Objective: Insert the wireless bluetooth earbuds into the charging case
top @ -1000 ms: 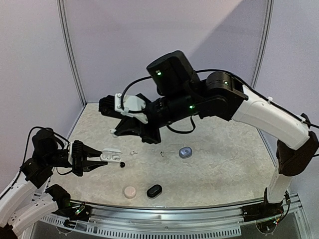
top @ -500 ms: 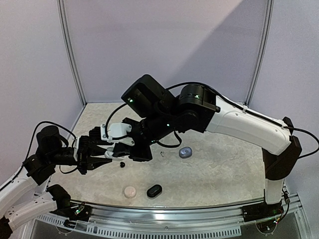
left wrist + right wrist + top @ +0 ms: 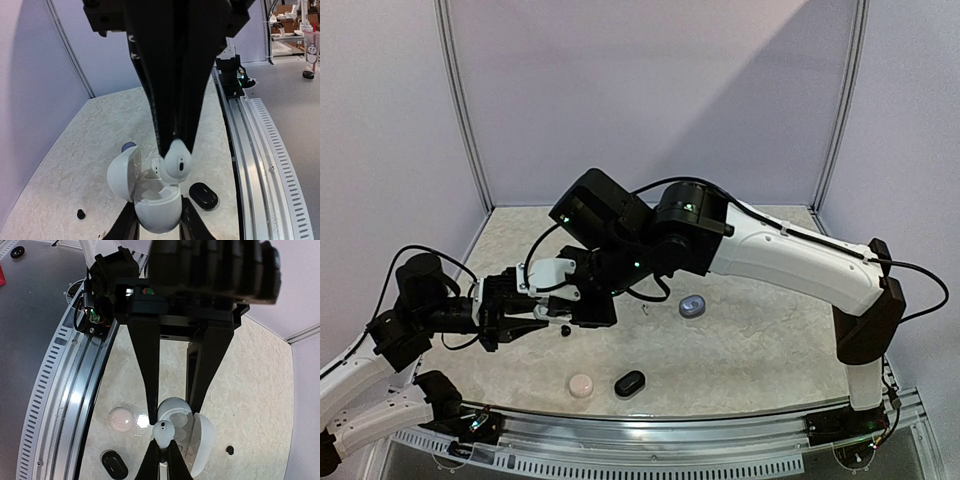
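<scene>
Top and wrist views of the moment of insertion. The left gripper (image 3: 157, 222) was closed on the lower half of the charging case (image 3: 157, 207), one finger pressed against each side of the white shell. The case stood open, with its lid (image 3: 122, 172) swung back to the left in the left wrist view. The right gripper (image 3: 162, 452) reached in from the far side. Its two thin fingers were drawn almost together, pinching a white earbud (image 3: 176, 160) at their tips. This earbud hung directly over the open mouth of the case. Whether it touched the rim could not be told. A second white earbud (image 3: 156, 168) lay on the table.

On the table (image 3: 770, 340) lay further items:
- A black earbud (image 3: 565, 330) lay on the surface close to the two grippers.
- A pink case (image 3: 581, 385) and a black case (image 3: 629, 383) lay side by side near the front edge, both closed.
- A blue-grey case (image 3: 692, 306) lay farther right, well apart from the grippers.
- A tiny pale object (image 3: 647, 308) lay just left of the blue-grey case, too small to identify.
</scene>
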`<move>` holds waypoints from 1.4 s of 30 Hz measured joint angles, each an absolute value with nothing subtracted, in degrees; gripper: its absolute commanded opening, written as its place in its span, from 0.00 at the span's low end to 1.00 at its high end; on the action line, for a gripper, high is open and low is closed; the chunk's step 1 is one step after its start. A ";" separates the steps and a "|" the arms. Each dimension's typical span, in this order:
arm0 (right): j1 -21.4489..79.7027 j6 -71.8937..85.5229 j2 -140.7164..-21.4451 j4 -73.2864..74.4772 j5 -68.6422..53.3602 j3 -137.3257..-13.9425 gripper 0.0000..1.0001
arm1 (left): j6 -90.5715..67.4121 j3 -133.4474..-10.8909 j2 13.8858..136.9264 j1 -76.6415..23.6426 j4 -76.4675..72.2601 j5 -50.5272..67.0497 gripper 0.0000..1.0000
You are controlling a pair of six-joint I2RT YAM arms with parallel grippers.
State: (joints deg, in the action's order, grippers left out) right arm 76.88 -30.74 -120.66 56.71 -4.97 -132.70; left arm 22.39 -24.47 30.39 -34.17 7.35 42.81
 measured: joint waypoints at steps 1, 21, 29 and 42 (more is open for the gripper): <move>76.88 -30.87 -120.66 56.69 -4.78 -132.70 0.00 | 22.83 -24.47 30.35 -34.22 7.62 42.81 0.00; 76.88 -32.49 -122.19 56.12 -1.85 -132.68 0.00 | 26.37 -24.47 30.28 -34.70 8.49 42.78 0.00; 77.03 -32.56 -122.96 55.96 0.71 -132.70 0.17 | 26.65 -24.47 30.28 -34.72 8.93 41.82 0.00; 77.12 -31.73 -123.15 54.83 1.04 -132.70 0.24 | 23.86 -24.29 29.85 -34.74 8.21 40.45 0.00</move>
State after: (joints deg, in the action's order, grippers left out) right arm 77.12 -31.73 -123.15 54.83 1.04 -132.70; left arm 23.86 -24.29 29.85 -34.74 8.21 40.45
